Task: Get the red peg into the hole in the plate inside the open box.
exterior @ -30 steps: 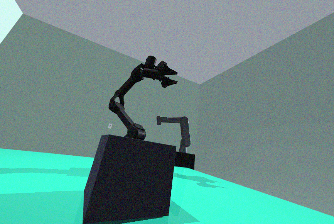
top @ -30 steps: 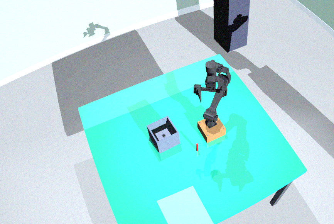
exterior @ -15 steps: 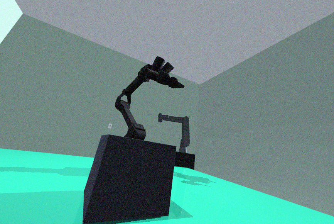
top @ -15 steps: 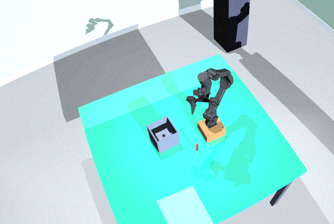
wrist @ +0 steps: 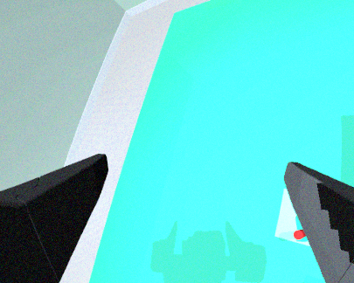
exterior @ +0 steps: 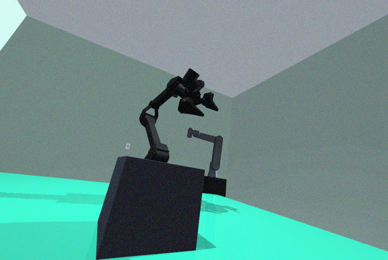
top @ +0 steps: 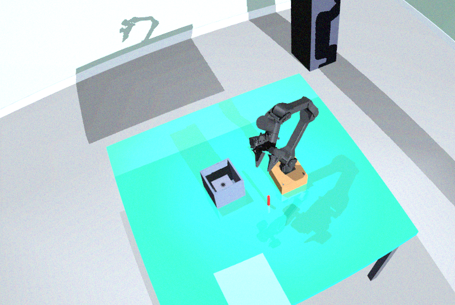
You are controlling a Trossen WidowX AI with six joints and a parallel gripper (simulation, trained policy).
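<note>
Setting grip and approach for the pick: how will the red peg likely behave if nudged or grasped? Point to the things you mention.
The red peg (top: pixel 268 200) (wrist: pixel 298 235) looks slim and seems to stand upright, so a side nudge would probably tip it. Its rounded outline suggests it could roll once down. It looks straight and solid, so probably stiff.

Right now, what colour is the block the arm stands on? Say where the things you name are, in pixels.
The block (top: pixel 293 186) is orange; it shows best in the top view.

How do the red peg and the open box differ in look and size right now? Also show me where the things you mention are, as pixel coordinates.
The red peg (top: pixel 268 200) (wrist: pixel 299 235) is bright red; the open box (top: pixel 231 194) (exterior: pixel 150 210) is grey-blue.
The peg is a slim solid stick, the box a squarish, hollow container.
The peg is far smaller than the box.
Both are on the turquoise table (top: pixel 176 235) (exterior: pixel 250 235) (wrist: pixel 206 109), outside the gripper's (top: pixel 262 169) (exterior: pixel 210 113) (wrist: pixel 197 163) grasp.
</note>
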